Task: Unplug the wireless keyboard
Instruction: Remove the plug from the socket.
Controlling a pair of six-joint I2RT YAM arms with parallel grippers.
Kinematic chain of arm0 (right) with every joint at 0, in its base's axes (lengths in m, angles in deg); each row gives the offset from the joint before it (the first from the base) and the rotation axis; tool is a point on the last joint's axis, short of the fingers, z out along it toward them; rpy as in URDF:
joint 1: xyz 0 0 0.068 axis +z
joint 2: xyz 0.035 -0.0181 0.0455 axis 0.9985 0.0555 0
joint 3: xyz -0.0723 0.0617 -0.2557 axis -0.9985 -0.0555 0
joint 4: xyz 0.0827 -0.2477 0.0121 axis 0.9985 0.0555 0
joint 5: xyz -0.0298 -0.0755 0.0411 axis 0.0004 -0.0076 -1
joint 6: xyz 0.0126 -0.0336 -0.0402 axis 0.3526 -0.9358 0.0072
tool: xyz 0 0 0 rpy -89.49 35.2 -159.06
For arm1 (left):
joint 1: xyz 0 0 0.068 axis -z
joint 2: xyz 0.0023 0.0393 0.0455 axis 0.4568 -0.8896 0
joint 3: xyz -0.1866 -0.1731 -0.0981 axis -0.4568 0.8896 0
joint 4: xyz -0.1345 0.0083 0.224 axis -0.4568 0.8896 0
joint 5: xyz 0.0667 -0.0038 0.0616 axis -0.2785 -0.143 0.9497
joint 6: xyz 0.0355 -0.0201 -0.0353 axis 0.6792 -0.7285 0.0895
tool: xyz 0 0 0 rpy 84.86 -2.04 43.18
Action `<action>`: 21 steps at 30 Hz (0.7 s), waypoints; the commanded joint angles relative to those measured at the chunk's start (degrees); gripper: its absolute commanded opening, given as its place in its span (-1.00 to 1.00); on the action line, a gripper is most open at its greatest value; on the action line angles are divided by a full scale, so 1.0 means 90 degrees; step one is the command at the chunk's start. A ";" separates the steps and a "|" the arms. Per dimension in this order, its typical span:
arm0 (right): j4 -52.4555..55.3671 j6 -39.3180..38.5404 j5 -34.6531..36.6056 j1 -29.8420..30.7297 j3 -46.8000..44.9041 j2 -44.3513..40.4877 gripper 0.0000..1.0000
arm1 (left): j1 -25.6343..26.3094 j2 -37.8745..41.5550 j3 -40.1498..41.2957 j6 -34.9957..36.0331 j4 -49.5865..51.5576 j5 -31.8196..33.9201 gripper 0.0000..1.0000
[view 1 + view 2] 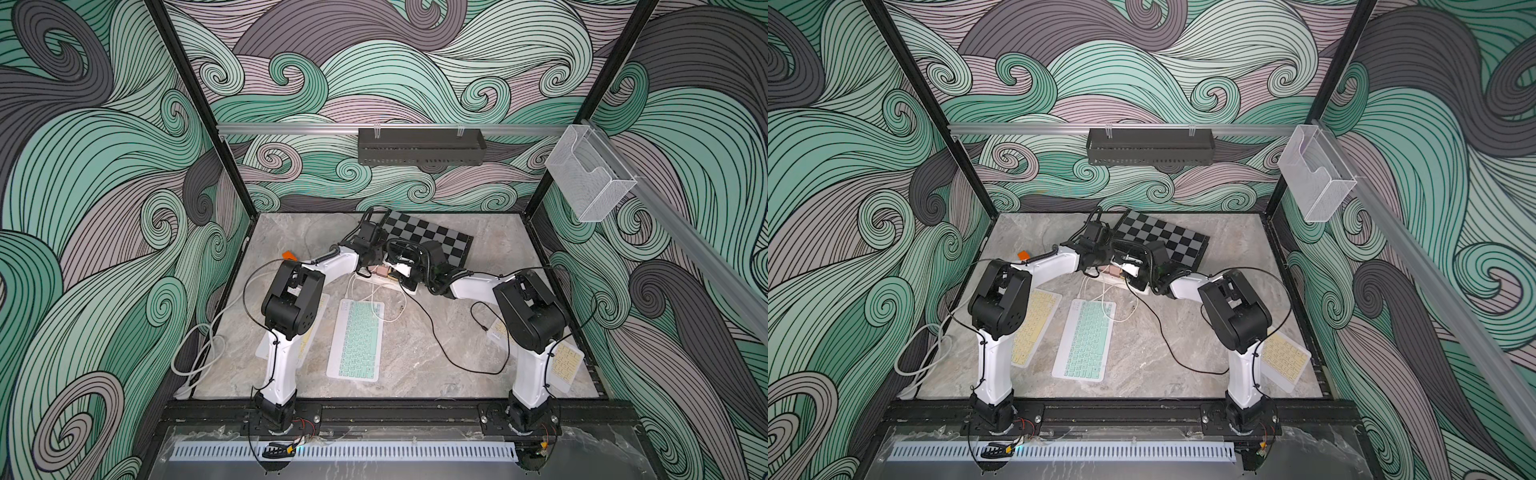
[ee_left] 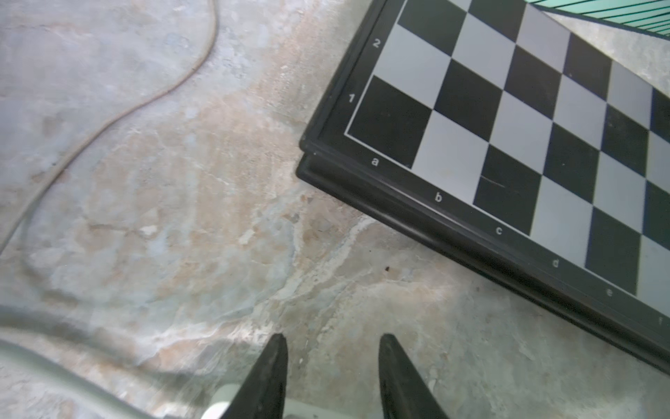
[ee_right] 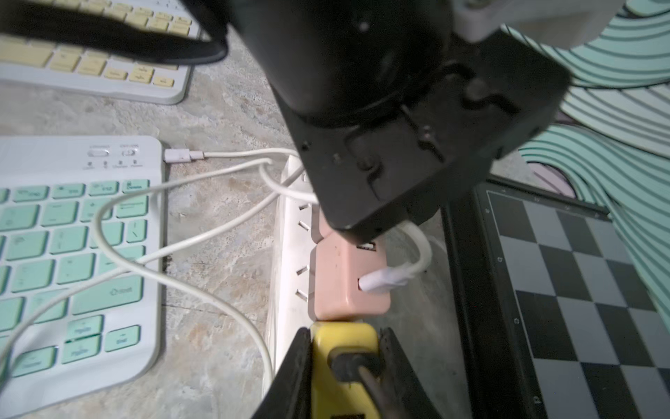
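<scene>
Right wrist view shows you the main thing: your right tool (image 3: 344, 333) is pinched on the yellow charger (image 3: 340, 352), one finger on each side. That way it can pull the charger out of the white power strip (image 3: 290, 254). A black cable (image 3: 353, 364) goes into that charger. In a top view the cable seems to run to the yellow keyboard (image 1: 563, 365) at 4 o'clock on the surface (image 1: 415, 374), so that is likely the one you are unplugging.

The green keyboard (image 1: 358, 338) lies in the middle with a white cable (image 3: 232, 154) in its corner. A pink charger (image 3: 344, 290) sits right beside the yellow one.

Your left tool (image 2: 332, 337) is down at the strip, at 12 o'clock from the green keyboard, probably to stop the strip from lifting. Its fingers stand part way apart, and you cannot tell if they grip anything.

Pull straight out, and mind the chessboard (image 2: 507, 127) close behind.
</scene>
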 commanded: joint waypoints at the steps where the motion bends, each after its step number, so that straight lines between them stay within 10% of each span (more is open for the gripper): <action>1: -0.1550 -0.1413 0.1444 0.0058 0.0025 -0.0204 -1.00 | 0.0205 -0.0580 0.0661 0.0010 0.1758 -0.0044 -1.00; 5: -0.1244 -0.0658 0.1436 -0.0030 0.0161 -0.0260 -1.00 | 0.0228 -0.0550 0.0766 -0.0035 0.1649 0.0039 -1.00; 13: 0.0607 0.1897 -0.1411 -0.0664 0.0959 -0.0354 -1.00 | 0.0306 -0.0522 0.0809 -0.0110 0.1581 0.0078 -1.00; 21: 0.0423 0.0463 0.0087 -0.0296 0.0595 -0.0210 -1.00 | 0.0318 -0.0325 0.0571 -0.0027 0.1737 0.0035 -1.00</action>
